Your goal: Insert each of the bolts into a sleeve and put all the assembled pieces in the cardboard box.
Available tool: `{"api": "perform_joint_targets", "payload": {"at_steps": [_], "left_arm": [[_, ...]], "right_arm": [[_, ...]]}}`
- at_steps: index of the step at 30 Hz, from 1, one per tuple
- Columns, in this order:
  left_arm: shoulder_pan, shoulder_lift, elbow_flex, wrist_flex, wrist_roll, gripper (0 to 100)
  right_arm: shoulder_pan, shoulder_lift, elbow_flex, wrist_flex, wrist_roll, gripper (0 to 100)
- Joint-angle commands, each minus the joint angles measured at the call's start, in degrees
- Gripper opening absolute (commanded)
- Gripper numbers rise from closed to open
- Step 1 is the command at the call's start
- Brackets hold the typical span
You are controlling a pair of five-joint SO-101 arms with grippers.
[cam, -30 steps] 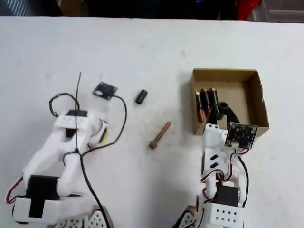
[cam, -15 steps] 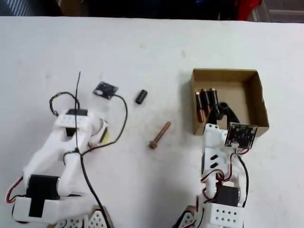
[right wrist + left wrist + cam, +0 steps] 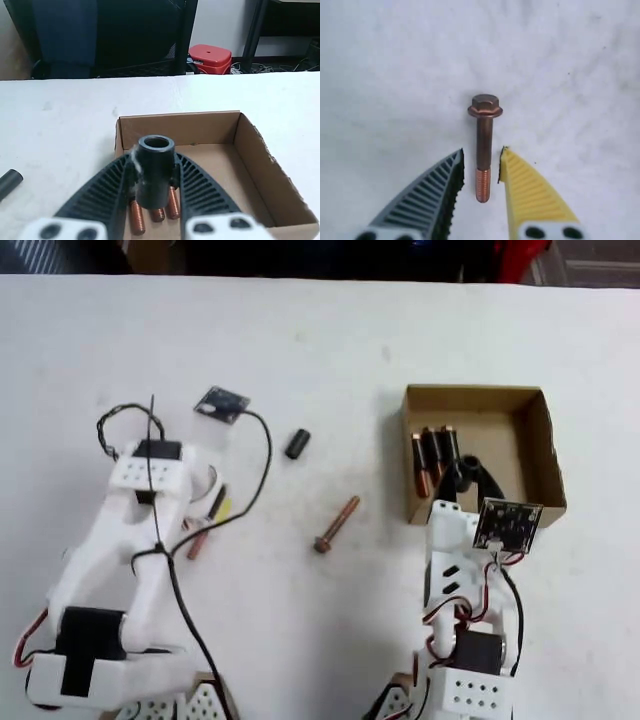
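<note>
We see one copper bolt point(image 3: 483, 140) lying flat between the left gripper's point(image 3: 481, 152) parted fingers. A second bolt point(image 3: 336, 524) lies loose, with a black sleeve point(image 3: 297, 443) beyond it. Another sleeve point(image 3: 155, 172) stands upright, clamped in the right gripper point(image 3: 154, 161) over the cardboard box point(image 3: 472, 395), which holds three sleeved bolts point(image 3: 432, 460).

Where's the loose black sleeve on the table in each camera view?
High view: loose sleeve lies on the table, left of the cardboard box.
Right wrist view: same sleeve on the table, beside the box.
Left wrist view: faces a bolt instead.
Shared landmark: the cardboard box.
</note>
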Motion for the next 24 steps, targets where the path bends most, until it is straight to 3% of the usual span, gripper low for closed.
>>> {"api": "perform_joint_targets", "payload": {"at_steps": [1,11,22,24], "left_arm": [[0.13,1.89,-4.04,0.53,0.09,15],[0.13,17.45,-16.88,5.71,0.09,14],[2.15,23.96,-18.29,4.22,0.35,14],[2.15,24.22,-18.20,2.81,0.44,10]], "right_arm": [[-0.22,-0.57,0.53,0.04,-0.18,1.7],[-0.22,-0.57,0.53,0.22,-0.18,1.7],[-0.13,-0.57,0.53,0.22,-0.18,1.7],[-0.13,-0.57,0.53,0.22,-0.18,1.7]]}}
